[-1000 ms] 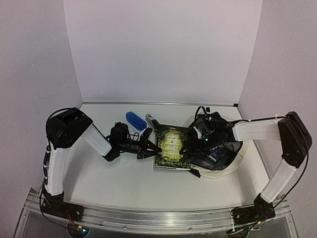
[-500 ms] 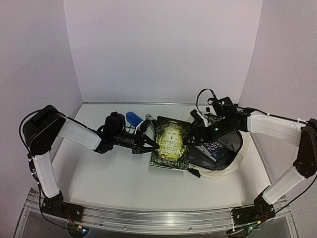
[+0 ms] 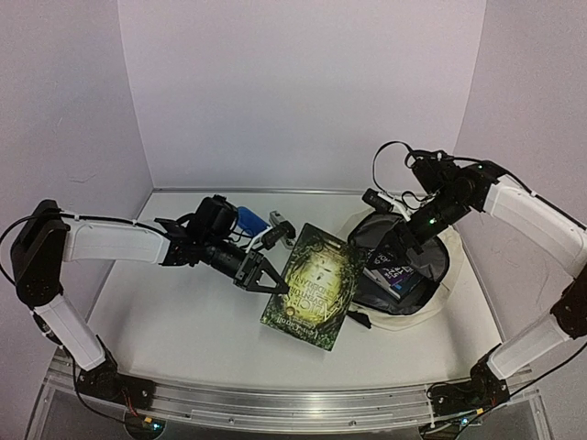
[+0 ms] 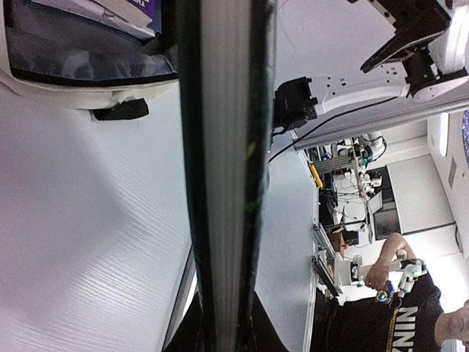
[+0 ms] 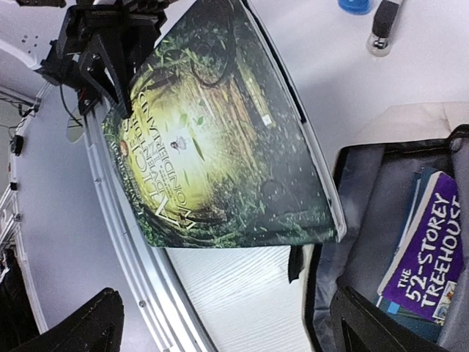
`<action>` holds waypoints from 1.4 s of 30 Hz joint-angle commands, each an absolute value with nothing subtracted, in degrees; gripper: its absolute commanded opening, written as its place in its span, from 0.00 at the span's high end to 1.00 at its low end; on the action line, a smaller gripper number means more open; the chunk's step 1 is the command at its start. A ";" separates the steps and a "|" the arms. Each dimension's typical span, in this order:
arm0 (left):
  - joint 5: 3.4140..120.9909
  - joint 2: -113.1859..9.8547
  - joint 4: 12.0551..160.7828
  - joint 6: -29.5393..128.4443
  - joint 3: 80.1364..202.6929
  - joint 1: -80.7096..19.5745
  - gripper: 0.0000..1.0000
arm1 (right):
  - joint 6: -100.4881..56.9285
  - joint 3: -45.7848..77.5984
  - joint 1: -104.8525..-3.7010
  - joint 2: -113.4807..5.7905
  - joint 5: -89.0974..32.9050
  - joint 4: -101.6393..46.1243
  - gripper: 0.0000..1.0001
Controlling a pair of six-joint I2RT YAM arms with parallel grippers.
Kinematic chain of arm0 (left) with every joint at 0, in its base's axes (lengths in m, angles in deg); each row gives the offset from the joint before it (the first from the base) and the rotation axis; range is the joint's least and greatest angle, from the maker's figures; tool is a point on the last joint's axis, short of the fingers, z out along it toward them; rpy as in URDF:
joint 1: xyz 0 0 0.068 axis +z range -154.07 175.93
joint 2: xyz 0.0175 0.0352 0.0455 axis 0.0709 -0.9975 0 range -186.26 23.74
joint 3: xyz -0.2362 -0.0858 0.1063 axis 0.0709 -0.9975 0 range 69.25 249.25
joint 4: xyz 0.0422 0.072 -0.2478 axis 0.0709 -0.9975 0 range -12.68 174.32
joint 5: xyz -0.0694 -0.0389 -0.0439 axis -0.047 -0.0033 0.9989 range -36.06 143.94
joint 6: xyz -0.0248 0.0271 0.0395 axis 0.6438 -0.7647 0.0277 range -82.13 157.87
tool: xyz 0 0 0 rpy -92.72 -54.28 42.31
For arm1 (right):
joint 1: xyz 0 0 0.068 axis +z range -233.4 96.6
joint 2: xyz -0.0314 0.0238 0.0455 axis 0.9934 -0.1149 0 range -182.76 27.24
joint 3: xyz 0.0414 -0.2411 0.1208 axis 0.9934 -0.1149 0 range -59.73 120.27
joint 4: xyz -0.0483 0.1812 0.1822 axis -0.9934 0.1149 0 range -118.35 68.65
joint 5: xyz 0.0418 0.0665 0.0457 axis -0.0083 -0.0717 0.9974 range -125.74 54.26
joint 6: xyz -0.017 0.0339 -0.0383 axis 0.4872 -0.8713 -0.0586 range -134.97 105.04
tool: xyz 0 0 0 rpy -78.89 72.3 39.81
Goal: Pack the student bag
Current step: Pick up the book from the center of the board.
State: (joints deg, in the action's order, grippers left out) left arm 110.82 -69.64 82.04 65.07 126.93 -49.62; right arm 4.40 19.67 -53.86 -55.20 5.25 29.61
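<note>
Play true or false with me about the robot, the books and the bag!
1. The left jaws pinch the green book. True.
2. The right jaws are shut on the purple book. False: they are wide open and hold nothing. The purple book lies in the bag.
3. The bag is zipped shut. False: it is open and its grey lining shows.
4. A blue thing lies at the back of the table. True.
5. The green book is inside the bag. False: it is outside, beside the bag, held by the left jaws.
</note>
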 commanded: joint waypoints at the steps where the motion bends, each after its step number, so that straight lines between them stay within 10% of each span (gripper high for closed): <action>1: 114.73 -65.75 76.25 57.72 132.14 -52.18 1.00 | 6.10 23.96 -53.79 -59.03 15.09 35.51 0.02; 15: 116.08 -64.85 74.17 57.31 136.62 -56.43 1.00 | 5.68 22.45 -52.29 -64.51 19.50 35.55 0.14; 26: 114.35 -64.42 77.64 58.67 136.52 -56.44 0.98 | 5.04 22.00 -50.15 -63.06 25.17 35.71 0.83; 28: 112.57 -64.03 78.70 59.85 136.18 -56.24 0.87 | 4.03 23.13 -50.17 -63.02 25.69 35.64 1.00; 31: 109.24 -62.15 82.84 63.72 133.54 -53.93 0.49 | 2.19 25.45 -50.48 -62.85 25.68 35.63 1.00; 37: 93.65 -51.93 96.33 74.91 121.46 -47.90 0.07 | -1.37 28.29 -53.57 -62.48 26.07 33.69 1.00; 42: 79.14 -44.55 94.51 81.49 116.97 -47.34 0.00 | -7.64 31.86 -58.76 -61.72 26.02 27.58 1.00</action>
